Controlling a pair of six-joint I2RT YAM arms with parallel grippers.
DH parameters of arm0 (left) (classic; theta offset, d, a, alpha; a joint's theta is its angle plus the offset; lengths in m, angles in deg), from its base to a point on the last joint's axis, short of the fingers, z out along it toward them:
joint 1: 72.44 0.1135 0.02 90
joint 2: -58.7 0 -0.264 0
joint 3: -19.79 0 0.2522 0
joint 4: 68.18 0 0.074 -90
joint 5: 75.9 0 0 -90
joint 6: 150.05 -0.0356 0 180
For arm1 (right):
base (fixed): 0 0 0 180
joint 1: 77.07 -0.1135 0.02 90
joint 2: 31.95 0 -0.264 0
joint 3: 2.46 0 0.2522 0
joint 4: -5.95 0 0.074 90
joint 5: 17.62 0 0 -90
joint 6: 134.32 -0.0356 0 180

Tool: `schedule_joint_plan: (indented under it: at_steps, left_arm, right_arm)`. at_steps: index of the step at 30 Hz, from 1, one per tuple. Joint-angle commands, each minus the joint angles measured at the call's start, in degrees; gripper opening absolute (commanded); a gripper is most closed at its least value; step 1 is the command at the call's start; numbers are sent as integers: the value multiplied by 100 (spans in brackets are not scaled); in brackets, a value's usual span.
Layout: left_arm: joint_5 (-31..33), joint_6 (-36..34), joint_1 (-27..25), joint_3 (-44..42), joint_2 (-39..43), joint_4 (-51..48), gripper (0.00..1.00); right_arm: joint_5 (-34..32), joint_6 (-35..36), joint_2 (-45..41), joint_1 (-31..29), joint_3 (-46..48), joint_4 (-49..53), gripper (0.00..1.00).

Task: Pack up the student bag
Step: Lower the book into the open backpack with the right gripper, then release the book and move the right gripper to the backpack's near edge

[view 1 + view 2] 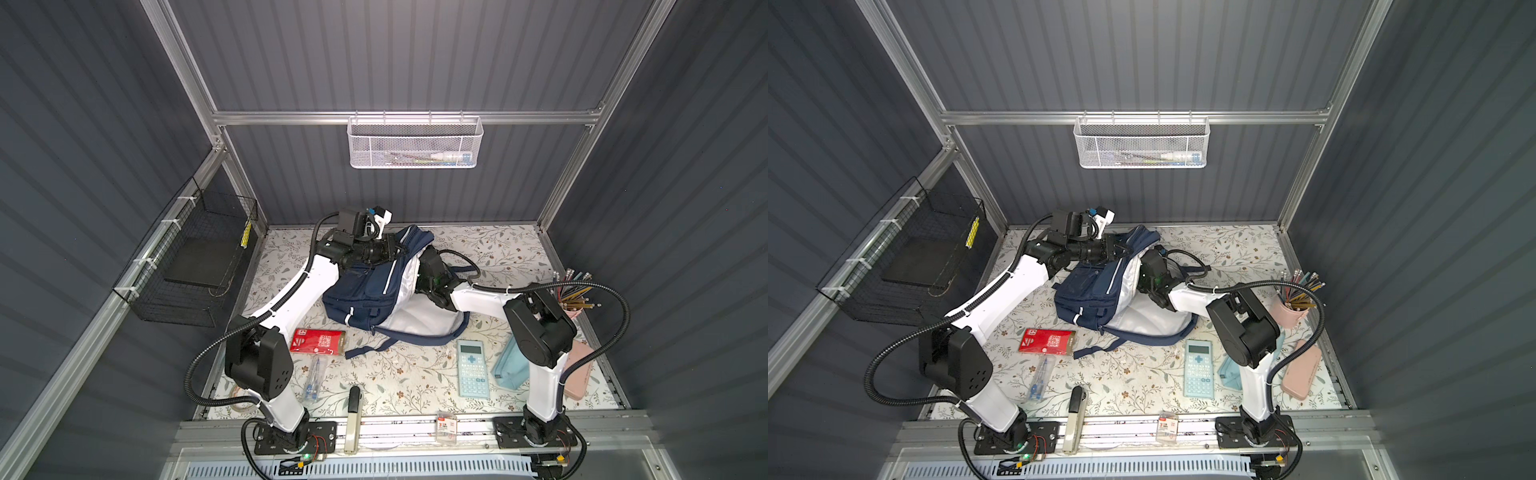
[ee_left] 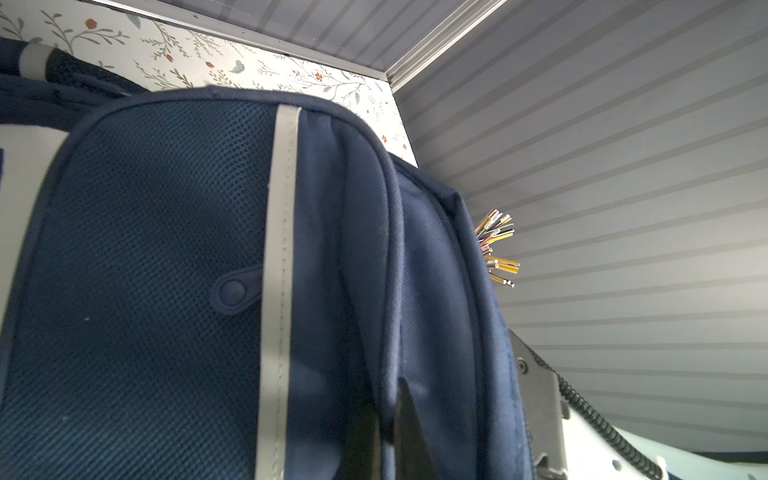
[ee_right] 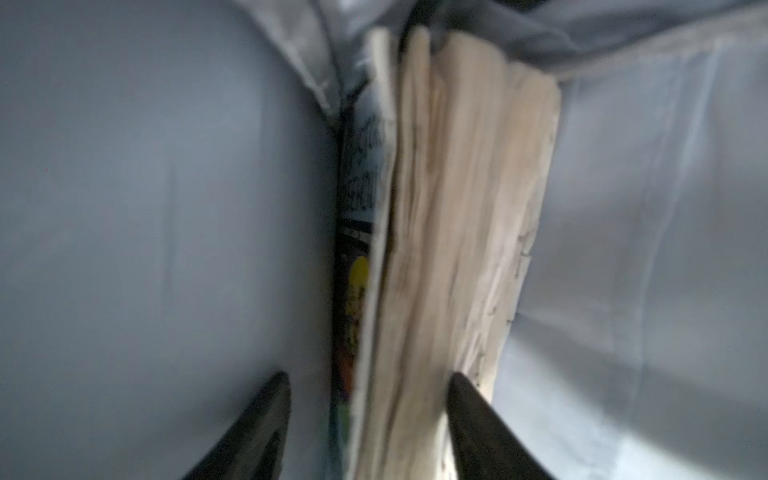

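Although mesh-textured outside, the student bag (image 2: 145, 249) has smooth lining (image 3: 124, 208).

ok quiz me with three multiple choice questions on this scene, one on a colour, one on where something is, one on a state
1. What colour is the calculator? A light blue; B red; C black.
2. Where is the right gripper? A over the calculator; B inside the student bag; C raised high above everything.
3. How do the right gripper's jaws stand? A shut with nothing between; B shut on the calculator; C apart, with the page edge of a book between them.

Answers:
1. A, its pale blue body shows in both top views.
2. B, the right wrist view sees pale lining all round, and in both top views the arm runs into the bag's mouth.
3. C, the right wrist view shows them spread either side of the pages.
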Motion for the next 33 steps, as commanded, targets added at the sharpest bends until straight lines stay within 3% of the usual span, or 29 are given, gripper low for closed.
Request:
schedule_joint_plan:
  at_steps: [1, 6, 9, 11, 13, 22, 24, 28, 33]
  left_arm:
    - [-540, -44, -40, 276, 170, 619, 0]
    - [-518, 38, -40, 75, 244, 779, 0]
    - [-707, 268, -57, -49, 311, 1045, 0]
    - [-718, 305, -57, -88, 376, 1067, 0]
    - [-728, 241, -57, -79, 407, 931, 0]
    - [-1169, 412, -66, -215, 552, 1162, 0]
    - [-1072, 363, -58, -269, 582, 1129, 0]
    - [-700, 165, -48, -359, 418, 955, 0]
    - [-631, 244, -48, -423, 65, 1205, 0]
  right_arm:
    - [301, 105, -289, 285, 248, -169, 68]
    - [-92, 106, -883, 410, 1072, -215, 64]
    - [-195, 19, -646, 301, 1075, -427, 51]
    - [-222, 9, -397, 218, 844, -474, 36]
    - [-304, 22, -164, 96, 588, -516, 30]
    - [-871, 19, 417, -314, 78, -1149, 25]
    - [-879, 15, 205, -292, 374, -1297, 30]
    - [-1286, 35, -840, -184, 1473, -761, 60]
    - [-1294, 1043, -2301, -112, 2348, 708, 67]
